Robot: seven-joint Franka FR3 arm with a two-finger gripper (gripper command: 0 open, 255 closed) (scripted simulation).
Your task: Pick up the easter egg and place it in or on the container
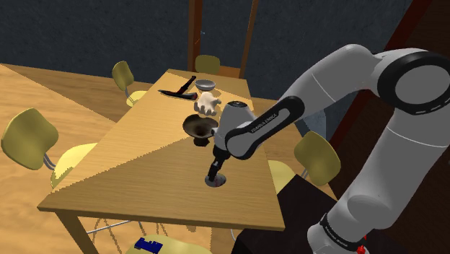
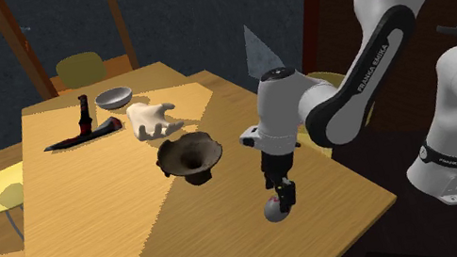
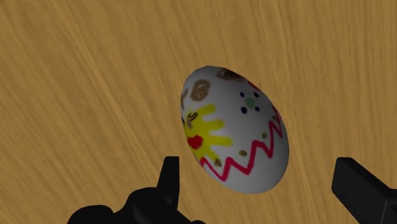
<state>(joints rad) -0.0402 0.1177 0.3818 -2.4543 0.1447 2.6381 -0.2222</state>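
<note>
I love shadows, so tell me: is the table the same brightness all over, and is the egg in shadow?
Shoulder view: a jagged line splits the table into paler and darker wood. Second exterior view: a pale wedge crosses it; the egg looks grey and dim beneath the pincer. Wrist view: the egg is bright, colours clear.

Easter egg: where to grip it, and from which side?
Across its middle, straight down from above. The easter egg lies on its side on the table, so the rounded flanks are free, while the tapered ends would likely squirt out. The open gripper straddles it; the long axis lies slanted to the closing line, so a small wrist turn may help.
</note>
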